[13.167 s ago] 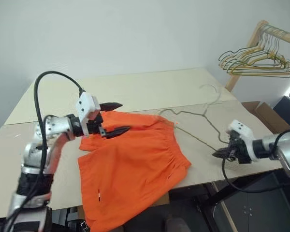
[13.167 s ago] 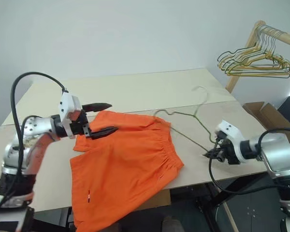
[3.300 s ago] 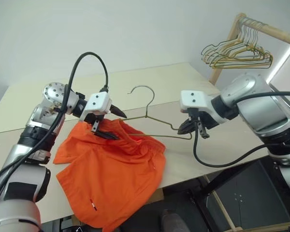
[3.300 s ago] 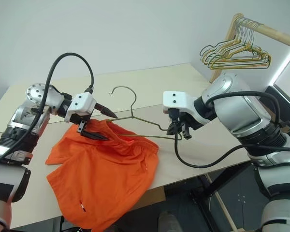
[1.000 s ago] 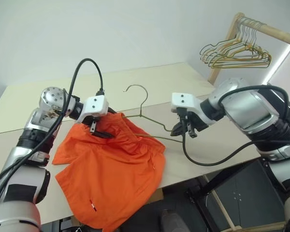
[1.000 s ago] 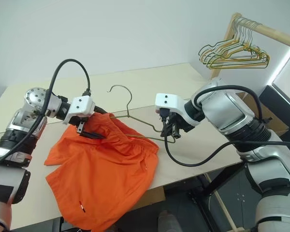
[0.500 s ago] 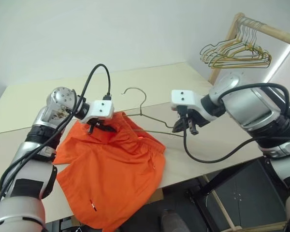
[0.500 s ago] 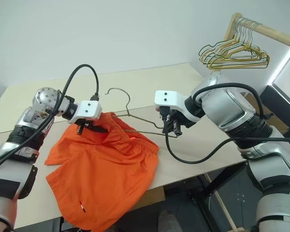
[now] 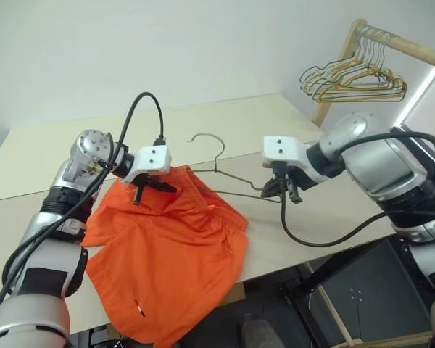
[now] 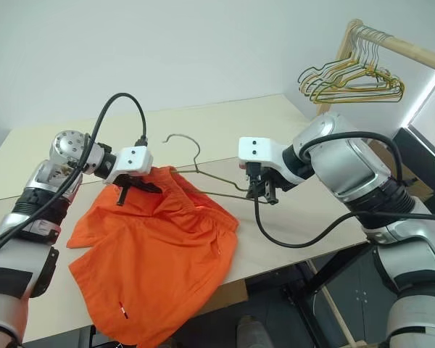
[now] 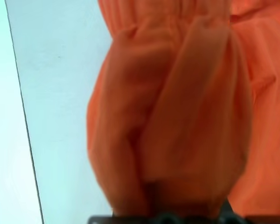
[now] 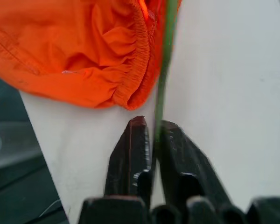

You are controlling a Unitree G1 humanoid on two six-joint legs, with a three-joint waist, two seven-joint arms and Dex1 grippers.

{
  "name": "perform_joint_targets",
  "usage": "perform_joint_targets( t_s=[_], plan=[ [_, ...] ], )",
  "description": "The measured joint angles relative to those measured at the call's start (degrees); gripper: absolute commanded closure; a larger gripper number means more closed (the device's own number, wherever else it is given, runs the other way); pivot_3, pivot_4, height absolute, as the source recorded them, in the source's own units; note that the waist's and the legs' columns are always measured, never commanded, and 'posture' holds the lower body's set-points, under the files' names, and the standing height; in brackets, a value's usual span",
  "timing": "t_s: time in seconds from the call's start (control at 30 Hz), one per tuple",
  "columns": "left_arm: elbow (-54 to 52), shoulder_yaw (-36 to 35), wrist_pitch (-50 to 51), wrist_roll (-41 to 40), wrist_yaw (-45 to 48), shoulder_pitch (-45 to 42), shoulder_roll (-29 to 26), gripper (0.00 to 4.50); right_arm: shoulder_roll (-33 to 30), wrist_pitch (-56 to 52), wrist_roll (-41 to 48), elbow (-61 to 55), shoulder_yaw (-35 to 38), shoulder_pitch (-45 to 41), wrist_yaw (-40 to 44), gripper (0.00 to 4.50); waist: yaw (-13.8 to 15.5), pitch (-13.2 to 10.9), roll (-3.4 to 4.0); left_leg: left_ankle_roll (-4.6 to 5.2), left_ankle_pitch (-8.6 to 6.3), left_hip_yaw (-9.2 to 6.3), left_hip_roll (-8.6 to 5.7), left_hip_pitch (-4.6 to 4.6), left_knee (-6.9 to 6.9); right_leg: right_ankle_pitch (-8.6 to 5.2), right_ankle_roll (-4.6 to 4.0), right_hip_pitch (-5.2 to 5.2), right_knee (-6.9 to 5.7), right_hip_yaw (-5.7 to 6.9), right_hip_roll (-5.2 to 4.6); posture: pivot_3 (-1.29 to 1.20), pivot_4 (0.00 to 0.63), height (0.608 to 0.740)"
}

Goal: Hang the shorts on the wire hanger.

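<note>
Left hand point(image 9: 154, 187) clamped on the shorts' point(image 9: 170, 261) bunched waistband, garment draped over the counter's point(image 9: 326, 210) front edge. Right hand point(image 12: 151, 135) pinches the wire hanger point(image 9: 228, 176), its end just entering the waistband. Threading begun, I'd say; hanging remains.

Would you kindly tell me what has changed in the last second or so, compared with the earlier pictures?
The left gripper, open a second ago, has shut on the gathered waistband of the shorts. The wire hanger has been carried a little to the right by the right gripper, which still has the wire between its fingers. The shorts still drape over the table edge, and the bunched hangers hang unchanged.
</note>
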State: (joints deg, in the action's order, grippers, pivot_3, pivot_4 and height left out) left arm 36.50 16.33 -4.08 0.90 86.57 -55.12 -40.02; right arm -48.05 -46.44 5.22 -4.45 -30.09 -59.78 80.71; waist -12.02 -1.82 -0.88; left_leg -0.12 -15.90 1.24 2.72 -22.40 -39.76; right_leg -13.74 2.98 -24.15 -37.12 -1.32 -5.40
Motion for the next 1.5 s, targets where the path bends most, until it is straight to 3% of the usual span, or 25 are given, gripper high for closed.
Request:
perform_joint_targets(
  t_s=[0.1, 0.3, 0.4, 0.53, 0.63, 0.7, 0.8, 0.97, 1.23, 1.33, 1.5],
  plan=[
    [-0.8, -0.9, 1.4, -0.6, 0.0, 0.1, -0.1, 4.50, -0.6, -1.0, 0.6, 0.0, 2.4, 0.9, -1.9, 1.96, 0.1, 0.0, 0.00, 0.00, 0.00, 0.00, 0.00, 0.00, 0.00, 0.00, 0.00, 0.01, 0.01, 0.00, -0.01, -0.20, 0.000, 0.740],
    [-3.0, -2.2, 5.5, -1.3, -0.2, 2.4, -0.5, 4.50, -5.2, -6.4, 3.0, 1.4, 14.3, 5.6, -7.7, 0.01, 0.1, 0.0, 0.00, 0.00, 0.00, 0.00, -0.03, 0.00, 0.00, 0.00, 0.00, 0.02, 0.01, 0.01, -0.04, -0.20, 0.000, 0.740],
    [-4.9, -2.8, 7.2, -1.7, -0.5, 3.1, -0.6, 4.50, -5.8, -9.0, 5.3, 0.9, 21.9, 10.3, -11.2, 0.01, 0.1, 0.0, -0.01, 0.00, 0.00, 0.01, -0.02, 0.01, 0.02, 0.00, 0.00, 0.05, 0.03, 0.00, -0.03, -0.19, 0.000, 0.740],
    [-7.1, -3.8, 9.9, -3.1, -0.6, 4.8, -1.5, 4.50, -6.5, -13.4, 9.8, -3.3, 34.6, 25.1, -15.6, 0.01, 0.4, 0.0, -0.02, 0.01, -0.01, 0.00, -0.03, 0.01, 0.01, 0.00, 0.00, 0.10, 0.03, -0.01, -0.05, -0.19, 0.000, 0.740],
    [-8.3, -4.0, 10.8, -3.3, -0.6, 5.5, -2.0, 4.50, -5.7, -13.8, 12.1, -7.5, 37.5, 33.0, -17.4, 0.01, 0.3, 0.0, -0.02, 0.01, -0.01, 0.01, -0.04, 0.10, 0.00, -0.01, 0.02, 0.12, 0.07, -0.06, -0.04, -0.18, 0.000, 0.740],
    [-8.9, -4.0, 11.6, -3.4, -0.6, 5.5, -2.0, 4.50, -2.0, -13.7, 14.2, -12.0, 39.8, 38.3, -19.8, 0.01, 0.2, 0.0, -0.06, 0.03, -0.02, -0.01, 0.00, 0.16, 0.01, -0.02, 0.02, 0.14, 0.11, -0.08, 0.06, -0.18, 0.000, 0.740],
    [-9.5, -4.0, 12.3, -3.5, -0.6, 5.5, -2.0, 4.50, 5.4, -13.2, 16.2, -15.7, 39.0, 42.8, -24.1, 0.01, 0.1, 0.0, -0.06, 0.04, -0.02, -0.03, -0.01, 0.18, 0.04, -0.02, 0.03, 0.11, 0.10, -0.21, 0.10, -0.17, 0.000, 0.740],
    [-10.3, -4.0, 12.9, -3.7, -0.5, 5.5, -2.4, 4.50, 17.4, -13.1, 17.6, -16.4, 32.3, 42.9, -31.6, 0.01, 0.2, 0.0, -0.05, 0.04, -0.02, -0.05, -0.04, 0.15, 0.04, -0.02, 0.03, 0.09, 0.01, -0.24, 0.10, -0.16, 0.000, 0.740],
    [-11.2, -4.1, 13.3, -4.6, -0.6, 5.8, -3.6, 4.50, 24.2, -13.7, 18.6, -13.1, 25.6, 40.6, -38.3, 0.01, 1.4, 0.0, -0.06, 0.04, -0.02, -0.06, -0.10, 0.12, 0.00, -0.01, 0.04, 0.11, 0.02, -0.23, 0.04, -0.14, 0.000, 0.740],
    [-12.1, -4.1, 14.0, -5.1, -0.6, 6.5, -4.0, 4.50, 24.6, -14.4, 18.7, -10.5, 25.1, 40.0, -39.3, 0.56, 1.7, 0.0, -0.06, 0.04, -0.02, -0.05, -0.10, 0.12, 0.00, -0.01, 0.04, 0.11, 0.02, -0.23, 0.05, -0.14, 0.000, 0.740],
    [-12.4, -4.1, 14.3, -5.4, -1.2, 6.7, -4.3, 4.50, 26.0, -14.5, 19.5, -8.4, 24.7, 39.5, -40.0, 2.33, 1.8, 0.0, -0.06, 0.04, -0.02, -0.06, -0.10, 0.13, 0.00, -0.01, 0.04, 0.11, 0.02, -0.23, 0.05, -0.14, 0.000, 0.740]
  ],
)
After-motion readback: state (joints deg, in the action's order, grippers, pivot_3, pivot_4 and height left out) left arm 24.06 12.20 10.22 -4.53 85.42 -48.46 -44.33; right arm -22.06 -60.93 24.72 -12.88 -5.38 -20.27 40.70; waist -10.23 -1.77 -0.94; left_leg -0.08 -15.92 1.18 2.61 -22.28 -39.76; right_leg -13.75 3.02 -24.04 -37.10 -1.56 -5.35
